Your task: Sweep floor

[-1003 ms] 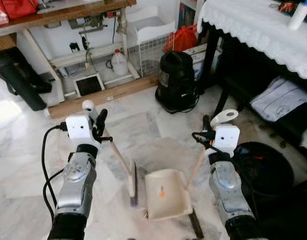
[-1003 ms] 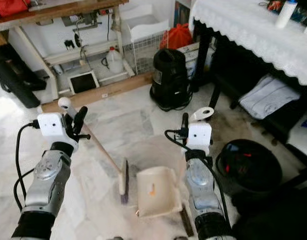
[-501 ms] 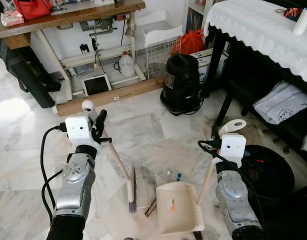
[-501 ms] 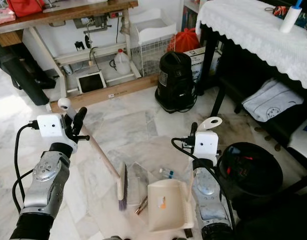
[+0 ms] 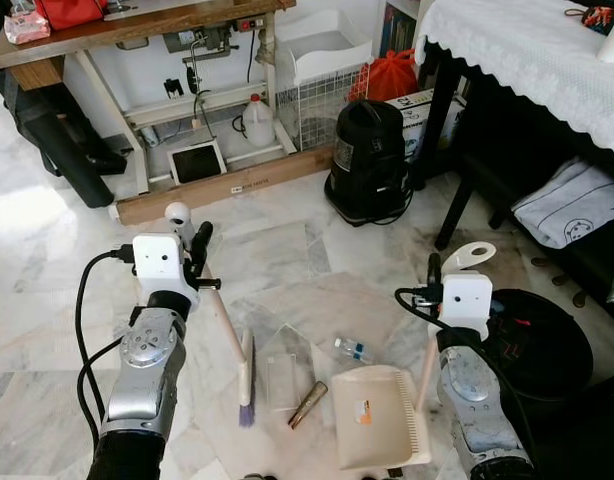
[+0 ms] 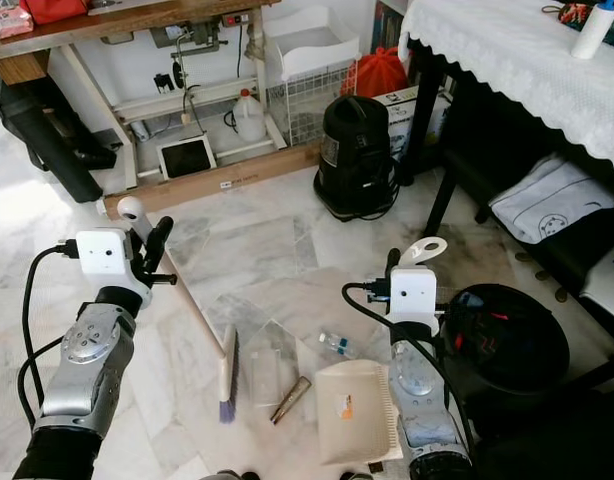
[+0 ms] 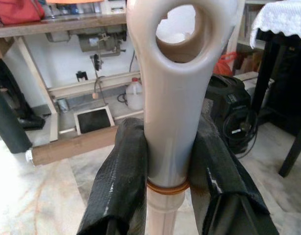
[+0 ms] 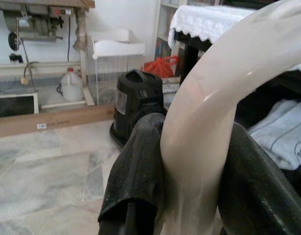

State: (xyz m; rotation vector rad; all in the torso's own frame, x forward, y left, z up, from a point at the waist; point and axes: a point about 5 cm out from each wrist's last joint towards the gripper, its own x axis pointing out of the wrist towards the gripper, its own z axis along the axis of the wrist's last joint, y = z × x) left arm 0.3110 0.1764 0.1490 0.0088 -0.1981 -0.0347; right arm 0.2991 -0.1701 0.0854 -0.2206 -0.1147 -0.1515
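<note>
The left gripper (image 7: 167,171) is pinching the cream handle of the brush (image 5: 246,378), its 2 black fingers (image 7: 122,181) pressing on either side of the shaft just below the loop at the handle's end. The shaft is slanting down from the gripper to the marble floor (image 5: 277,250), where the brush head is resting on its purple bristles.

The right gripper (image 8: 189,181) is clamping the curved cream handle of the dustpan (image 5: 377,418), with a finger on each side of it. The dustpan is lying flat on the floor to the left of the right arm, its toothed edge facing that arm.

Between brush head and dustpan, 3 bits of litter are lying on the floor: a clear plastic wrapper (image 5: 284,357) just beside the brush, a brown tube-like piece (image 5: 307,404) near the dustpan's left edge, and a small clear bottle (image 5: 353,350) just beyond the dustpan.

A black vacuum cleaner (image 5: 371,160) is standing farther off, near the leg of a table draped in a white lace cloth (image 5: 527,55). A black round bin (image 5: 542,345) is sitting to the right of the right arm.
</note>
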